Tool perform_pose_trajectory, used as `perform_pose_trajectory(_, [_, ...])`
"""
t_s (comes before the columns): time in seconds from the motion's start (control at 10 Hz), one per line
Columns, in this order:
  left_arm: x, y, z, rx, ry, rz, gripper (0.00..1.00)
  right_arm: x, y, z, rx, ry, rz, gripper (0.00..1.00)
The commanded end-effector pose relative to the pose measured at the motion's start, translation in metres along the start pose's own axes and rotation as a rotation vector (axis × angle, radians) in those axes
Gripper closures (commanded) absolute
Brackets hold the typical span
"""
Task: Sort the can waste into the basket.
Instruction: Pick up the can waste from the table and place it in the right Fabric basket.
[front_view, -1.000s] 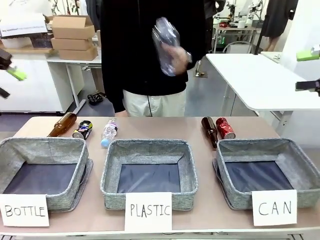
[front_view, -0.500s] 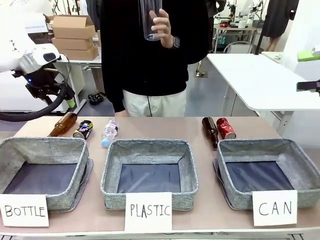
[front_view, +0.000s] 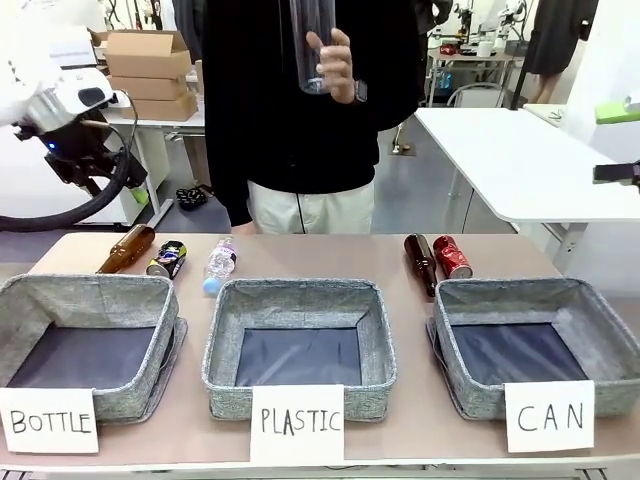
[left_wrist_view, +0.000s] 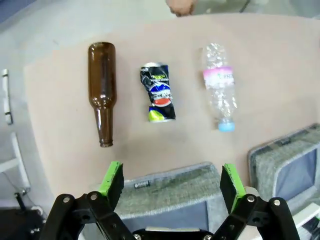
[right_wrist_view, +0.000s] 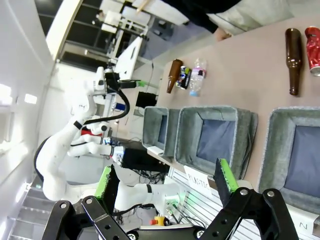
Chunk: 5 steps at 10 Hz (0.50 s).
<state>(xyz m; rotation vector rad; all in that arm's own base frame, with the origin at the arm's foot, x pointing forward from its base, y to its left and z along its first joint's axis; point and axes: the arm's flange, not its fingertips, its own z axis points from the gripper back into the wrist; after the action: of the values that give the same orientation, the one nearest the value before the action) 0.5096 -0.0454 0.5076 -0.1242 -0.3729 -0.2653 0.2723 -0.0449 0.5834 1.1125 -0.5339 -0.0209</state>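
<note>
The left gripper hangs high over the table's far left corner with its jaws wide apart and nothing between them. It looks straight down on the black can, which lies on its side between a brown bottle at nine o'clock and a clear plastic bottle at three. That stance reads as a line-up for a pick from above.

The right gripper is also spread and empty, parked well off to the right, so it leaves the work area free. The red can lies at the far edge just beside a second brown bottle, at about eleven o'clock from the basket signed CAN. That basket holds nothing yet, so sorting has not begun.

The person stands across the table holding a clear plastic bottle upright at chest height.

The table is a smooth pinkish-tan top. Three grey fabric baskets sit in a row along its near edge, each with a paper sign. Behind are white tables, cardboard boxes and a bright workshop.
</note>
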Motion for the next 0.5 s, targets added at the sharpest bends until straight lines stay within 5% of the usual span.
perform_pose_trajectory(0.0, [0.014,-0.007,-0.057,0.123,-0.052,0.047,0.00,0.005,0.002,-0.001,0.020,-0.007,0.025,0.00])
perform_pose_trajectory(0.4, [0.019,-0.018,-0.150,0.183,0.036,0.020,0.00,0.005,0.002,-0.001,0.020,-0.007,0.025,0.00])
